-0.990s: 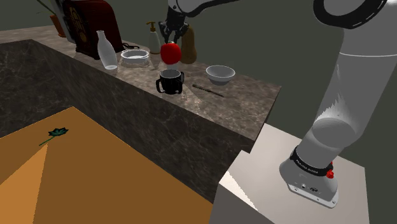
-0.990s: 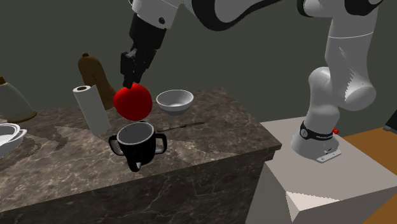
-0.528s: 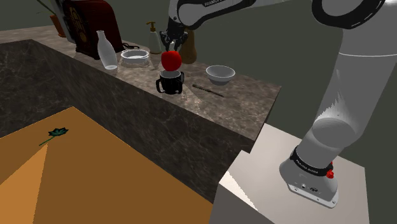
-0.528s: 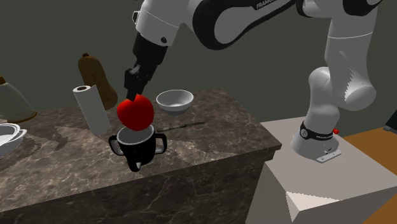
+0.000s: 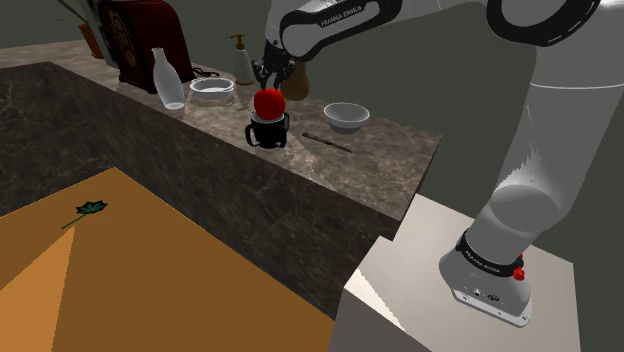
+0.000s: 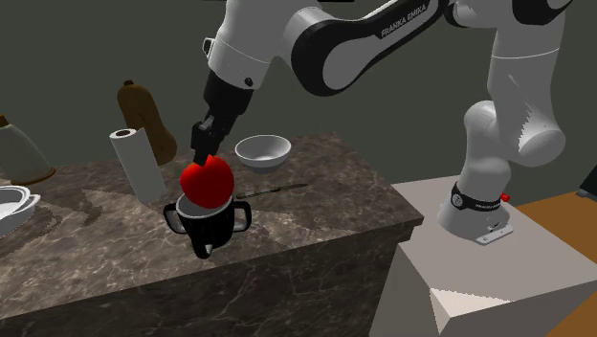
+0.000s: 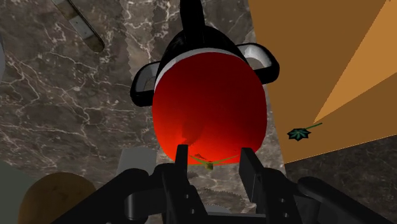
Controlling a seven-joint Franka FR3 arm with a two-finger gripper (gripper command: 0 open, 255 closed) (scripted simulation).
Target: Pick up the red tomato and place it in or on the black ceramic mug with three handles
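The red tomato (image 5: 267,102) rests in the mouth of the black three-handled mug (image 5: 268,134), which stands on the dark marble counter (image 5: 200,135). From the second exterior view, the tomato (image 6: 207,181) sits on the rim of the mug (image 6: 210,228), bulging above it. My gripper (image 6: 202,153) reaches down from above and is shut on the tomato's top. Through the wrist view, the fingers (image 7: 175,173) clasp the tomato (image 7: 210,102) near its stem, and the mug's handles (image 7: 144,84) stick out around it.
A white bowl (image 5: 345,116) and a thin dark utensil (image 5: 328,143) lie beside the mug, toward the stand. A glass bottle (image 5: 167,78), a white dish (image 5: 213,90), a paper roll (image 6: 136,163) and a brown squash (image 6: 143,110) stand further along. The floor (image 5: 150,270) is orange.
My gripper has come down with the tomato, from hanging above the mug to setting it into the mug's mouth.
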